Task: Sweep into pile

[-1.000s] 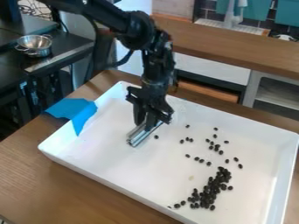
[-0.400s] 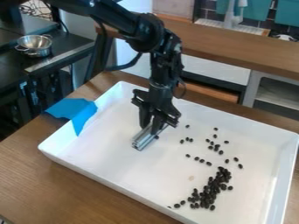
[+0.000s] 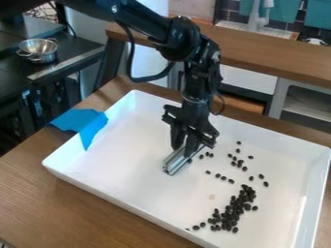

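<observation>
The black gripper [image 3: 184, 149] hangs over the middle of the white tray [image 3: 116, 160], shut on a silver metal bar [image 3: 174, 162] that lies low, at or just above the tray floor. Dark beans [image 3: 242, 199] form a dense, elongated cluster in the tray's near right part. Several loose beans [image 3: 223, 178] are scattered between that cluster and the gripper, with a few right beside the bar's right side. Part of the bar is hidden behind the gripper's fingers.
Blue tape [image 3: 84, 125] lies over the tray's left rim. The tray stands on a wooden table [image 3: 38, 179]. A metal bowl [image 3: 38, 50] sits on a dark surface at the upper left, and a wooden counter [image 3: 259, 53] runs behind.
The gripper has moved right and slightly toward the camera with the metal bar, arriving beside the loose beans. The main cluster of beans looks the same.
</observation>
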Motion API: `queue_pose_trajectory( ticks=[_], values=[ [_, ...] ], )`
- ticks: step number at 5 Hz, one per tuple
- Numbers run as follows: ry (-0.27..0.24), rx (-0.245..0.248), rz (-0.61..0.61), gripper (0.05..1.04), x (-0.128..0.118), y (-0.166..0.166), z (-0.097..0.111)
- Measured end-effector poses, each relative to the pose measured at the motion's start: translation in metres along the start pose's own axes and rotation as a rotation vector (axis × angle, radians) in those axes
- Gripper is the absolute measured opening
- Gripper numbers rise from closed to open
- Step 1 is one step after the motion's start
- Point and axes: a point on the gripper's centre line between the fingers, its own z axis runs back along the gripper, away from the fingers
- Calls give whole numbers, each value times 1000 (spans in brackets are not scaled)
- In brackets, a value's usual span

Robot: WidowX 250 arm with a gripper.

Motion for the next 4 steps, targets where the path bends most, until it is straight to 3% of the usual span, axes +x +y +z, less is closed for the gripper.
queue_pose_trajectory(
  ticks=[2, 4],
  values=[
    [-14, -1, -24, 328, -1, -26, 1],
    [3, -31, -46, 328, -5, -75, 8]
  ],
)
